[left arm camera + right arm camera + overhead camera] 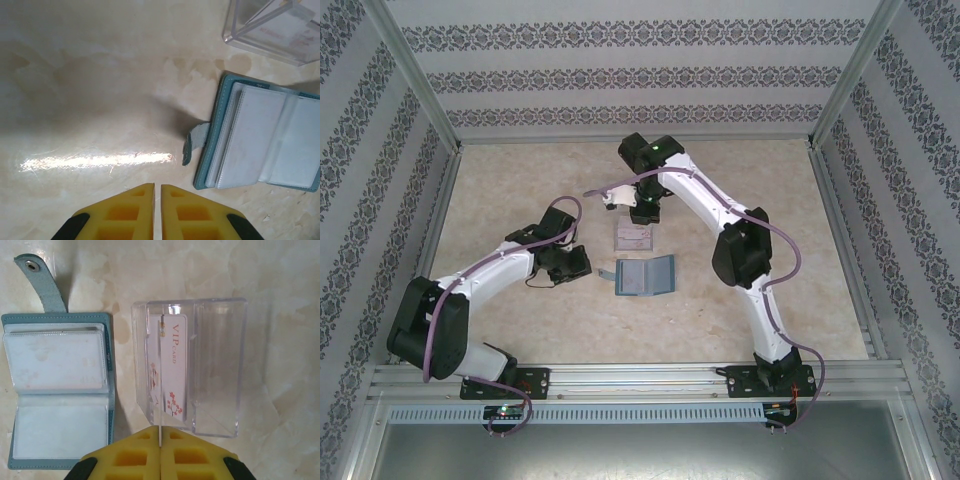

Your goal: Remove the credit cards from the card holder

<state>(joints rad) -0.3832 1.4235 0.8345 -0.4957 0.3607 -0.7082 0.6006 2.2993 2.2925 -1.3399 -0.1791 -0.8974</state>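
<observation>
Left gripper (157, 187) hovers over marbled table (100, 100), wallpaper (640, 80) around.

Left arm folded low over the table; left gripper (154, 186) points downward, yellow fingers slightly apart, empty. Right arm stretched forward, wrist bent down; right gripper (160, 430) pinches a credit card (160, 385) seen edge-on.

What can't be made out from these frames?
- Card holder sleeves, right wrist view: cloudy plastic hides whether cards remain inside.
- Thin strip at the right gripper, right wrist view: edge-on between shut jaws; held card or not is unclear.
- Clear tray, left wrist view: cut off by the top edge.
- Card in the tray, top view: print too small to read.
</observation>
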